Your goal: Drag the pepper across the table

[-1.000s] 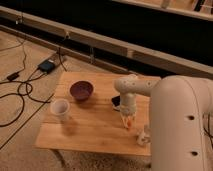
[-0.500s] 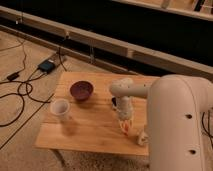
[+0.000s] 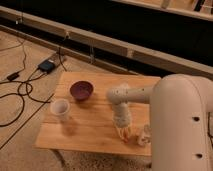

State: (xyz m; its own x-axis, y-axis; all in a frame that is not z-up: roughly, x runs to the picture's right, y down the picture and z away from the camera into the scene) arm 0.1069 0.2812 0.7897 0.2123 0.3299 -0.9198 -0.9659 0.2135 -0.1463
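The pepper (image 3: 125, 133) shows as a small orange piece on the pale wooden table (image 3: 90, 127), near its front right edge. My gripper (image 3: 122, 131) points down at a slant onto it from the white arm (image 3: 175, 115) that fills the right side. The gripper's tip covers most of the pepper. I cannot tell whether the pepper is held or only touched.
A small white bottle (image 3: 144, 136) stands just right of the gripper, near the front edge. A dark purple bowl (image 3: 81, 90) sits at the back left of the table and a white cup (image 3: 60, 108) at the left. Cables and a black box (image 3: 47, 65) lie on the floor.
My gripper has moved toward the table's front edge and slightly left, with the orange pepper staying under its tip. The bowl, the cup and the bottle have not moved.
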